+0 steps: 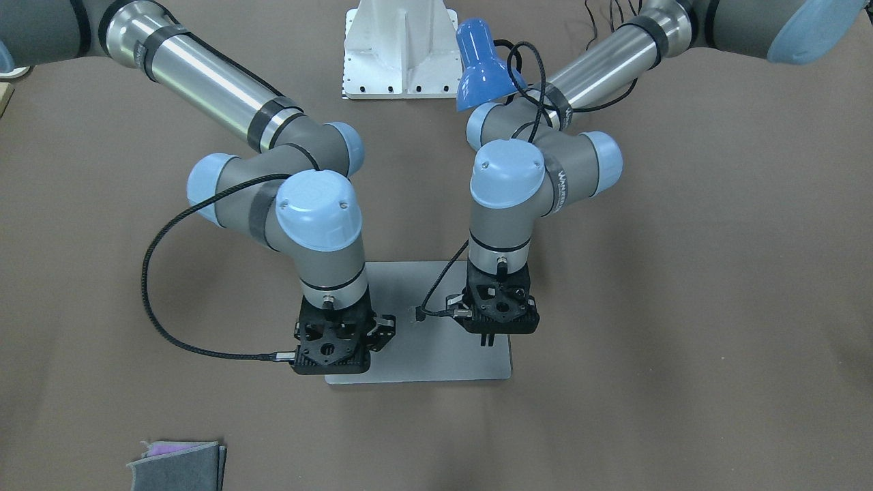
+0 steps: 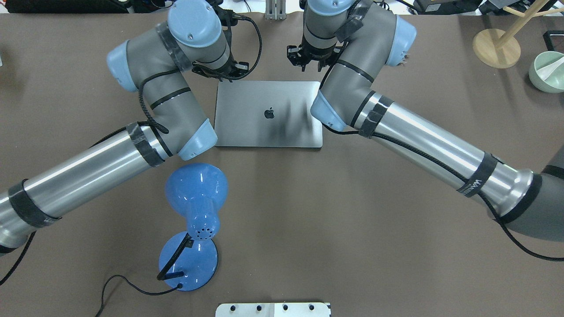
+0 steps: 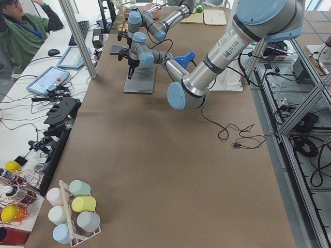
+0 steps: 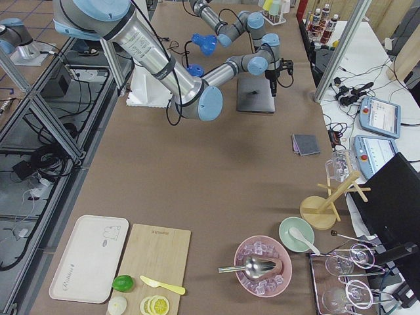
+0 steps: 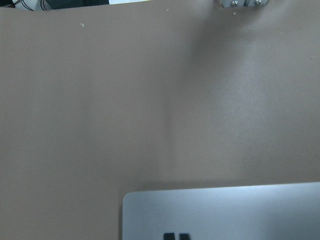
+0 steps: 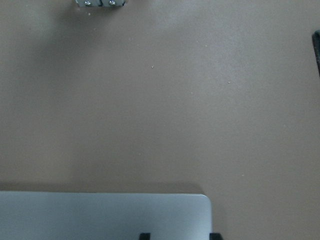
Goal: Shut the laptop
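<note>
The laptop [image 2: 269, 113] lies flat and closed on the brown table, grey lid up with the dark apple logo showing. It also shows in the front view [image 1: 423, 341]. My left gripper [image 1: 485, 339] hovers over the lid near its far edge; in the left wrist view its fingertips [image 5: 176, 236] sit close together, slightly open and empty, over the lid [image 5: 225, 210]. My right gripper [image 6: 179, 236] is over the other far corner of the lid [image 6: 100, 215], its fingertips apart, open and empty. In the front view the right gripper's body [image 1: 334, 341] hides its fingers.
A blue desk lamp [image 2: 196, 193] with its cable stands on the near side of the laptop by my left arm. A white mount plate [image 1: 401, 48] is at the robot's base. A grey felt cloth [image 1: 177, 464] lies far out. A wooden stand [image 2: 495, 46] and a green bowl [image 2: 546, 70] sit far right.
</note>
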`<state>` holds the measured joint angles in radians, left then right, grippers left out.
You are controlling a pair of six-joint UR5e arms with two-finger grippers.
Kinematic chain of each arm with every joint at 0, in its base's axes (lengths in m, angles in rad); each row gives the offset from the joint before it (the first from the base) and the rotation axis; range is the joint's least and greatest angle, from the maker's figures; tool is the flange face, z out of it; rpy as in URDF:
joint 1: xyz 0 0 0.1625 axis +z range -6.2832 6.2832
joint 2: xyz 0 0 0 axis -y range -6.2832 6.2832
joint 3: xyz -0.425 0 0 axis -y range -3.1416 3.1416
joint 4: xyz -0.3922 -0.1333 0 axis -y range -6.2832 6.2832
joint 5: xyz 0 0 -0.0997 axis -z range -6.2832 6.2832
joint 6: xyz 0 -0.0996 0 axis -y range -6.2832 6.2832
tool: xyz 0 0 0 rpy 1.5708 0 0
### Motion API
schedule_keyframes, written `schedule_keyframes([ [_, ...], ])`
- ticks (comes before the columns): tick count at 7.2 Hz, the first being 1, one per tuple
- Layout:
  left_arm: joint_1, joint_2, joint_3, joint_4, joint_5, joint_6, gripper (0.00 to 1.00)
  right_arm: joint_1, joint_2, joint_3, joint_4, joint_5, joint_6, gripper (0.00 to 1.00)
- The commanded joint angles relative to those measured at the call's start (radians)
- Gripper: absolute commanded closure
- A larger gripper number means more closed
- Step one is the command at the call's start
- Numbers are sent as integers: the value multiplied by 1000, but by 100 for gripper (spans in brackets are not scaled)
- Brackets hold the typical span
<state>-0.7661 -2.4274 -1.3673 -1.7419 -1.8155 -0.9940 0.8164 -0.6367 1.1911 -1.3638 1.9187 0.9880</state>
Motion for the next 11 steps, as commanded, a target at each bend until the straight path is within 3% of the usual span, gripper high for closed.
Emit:
schedule_keyframes([
  [1, -32, 143, -312, 227, -65, 108, 2, 81, -192, 291, -147, 90, -171, 0],
  [3, -70, 233, -514, 385, -83, 229, 1, 150, -353, 527, -280, 134, -311, 0],
  [6, -269, 515, -700, 409, -218, 499, 1, 306, -584, 753, -464, 192, -599, 0],
  [7, -354, 615, -714, 403, -290, 640, 1, 367, -668, 778, -468, 257, -700, 0],
  [9, -537, 782, -682, 404, -335, 954, 1, 493, -864, 817, -462, 292, -953, 0],
  [10, -638, 824, -623, 415, -387, 1063, 1, 557, -952, 828, -460, 286, -1024, 0],
  [11, -739, 881, -539, 398, -510, 1235, 1, 602, -1016, 814, -466, 292, -1108, 0],
])
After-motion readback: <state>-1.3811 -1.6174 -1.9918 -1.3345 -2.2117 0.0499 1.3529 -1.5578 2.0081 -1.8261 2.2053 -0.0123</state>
